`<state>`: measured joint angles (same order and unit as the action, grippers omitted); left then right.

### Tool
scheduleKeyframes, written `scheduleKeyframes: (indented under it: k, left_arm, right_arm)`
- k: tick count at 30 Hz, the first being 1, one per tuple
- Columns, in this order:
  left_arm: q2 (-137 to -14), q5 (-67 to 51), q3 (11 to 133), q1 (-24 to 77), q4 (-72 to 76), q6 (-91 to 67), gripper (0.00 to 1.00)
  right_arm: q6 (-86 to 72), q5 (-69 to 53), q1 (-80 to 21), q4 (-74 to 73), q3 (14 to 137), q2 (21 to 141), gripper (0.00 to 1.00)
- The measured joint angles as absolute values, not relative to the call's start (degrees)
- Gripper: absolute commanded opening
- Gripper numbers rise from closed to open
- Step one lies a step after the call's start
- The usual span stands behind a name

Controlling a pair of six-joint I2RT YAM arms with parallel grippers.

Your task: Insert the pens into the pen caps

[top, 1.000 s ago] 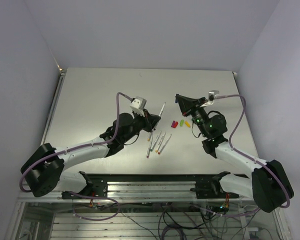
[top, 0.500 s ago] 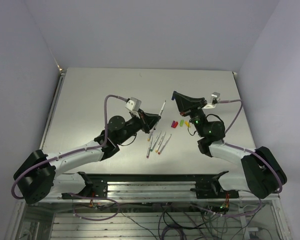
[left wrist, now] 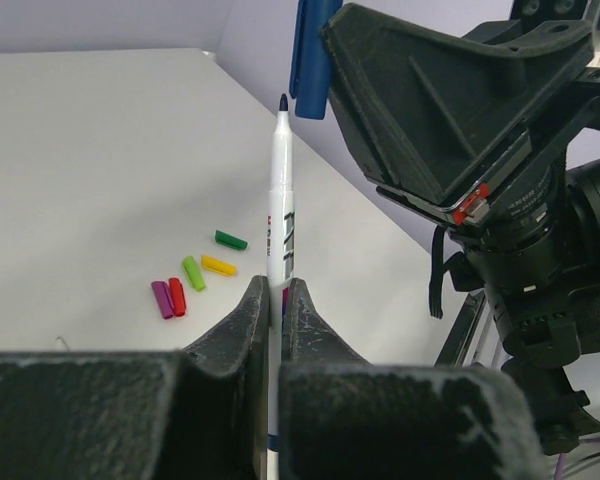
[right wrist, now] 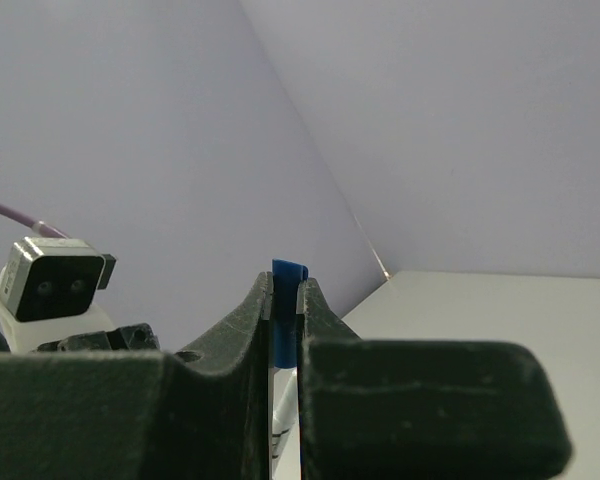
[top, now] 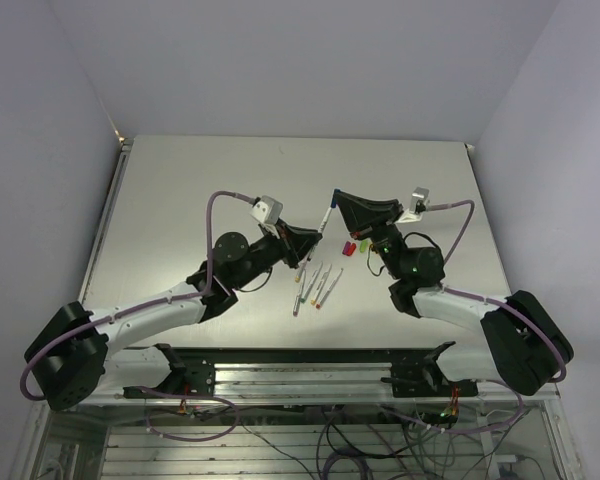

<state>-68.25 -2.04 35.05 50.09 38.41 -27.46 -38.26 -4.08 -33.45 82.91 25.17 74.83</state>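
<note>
The pen [left wrist: 279, 190] in work, a white barrel with a dark tip, stood upright in the left gripper [left wrist: 275, 296], whose jaws were closed on the lower part of the barrel. In the top view this pen [top: 323, 218] was raised above the table [top: 180, 200] near its middle, slanting up and to the right from the left gripper [top: 314, 239]. The blue pen cap [left wrist: 310, 60] was clamped between the closed jaws of the right gripper [right wrist: 283, 292], with only the cap's end [right wrist: 288, 272] protruding beyond the fingertips. In the left wrist view, the pen tip sat just beside the lower end of the blue pen cap, slightly to its left, and was not inserted; whether the two were aligned in depth could not be determined. In the top view the right gripper [top: 335, 196] met the far end of the pen from the right. The other pens [top: 318, 286] lay on the table as a loose group of roughly parallel sticks, nearer than the held pen and between the two arms. The loose pen caps [top: 360, 245] lay just to the right of that group. In the left wrist view these resolved as a purple cap [left wrist: 162, 299] touching a red cap [left wrist: 177, 296], then a light green cap [left wrist: 193, 272], a yellow cap [left wrist: 219, 265] and a dark green cap [left wrist: 231, 240], all lying flat.
</note>
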Motion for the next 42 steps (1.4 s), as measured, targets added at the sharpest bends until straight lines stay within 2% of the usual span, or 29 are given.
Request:
scheduleKeyframes:
  k: [42]
  left_arm:
    - [-63.9, -3.2, 31.9, 50.1, 39.6, -24.8, 0.07]
  right_arm:
    - [-37.0, -2.3, -35.3, 82.9, 28.0, 76.9, 0.00]
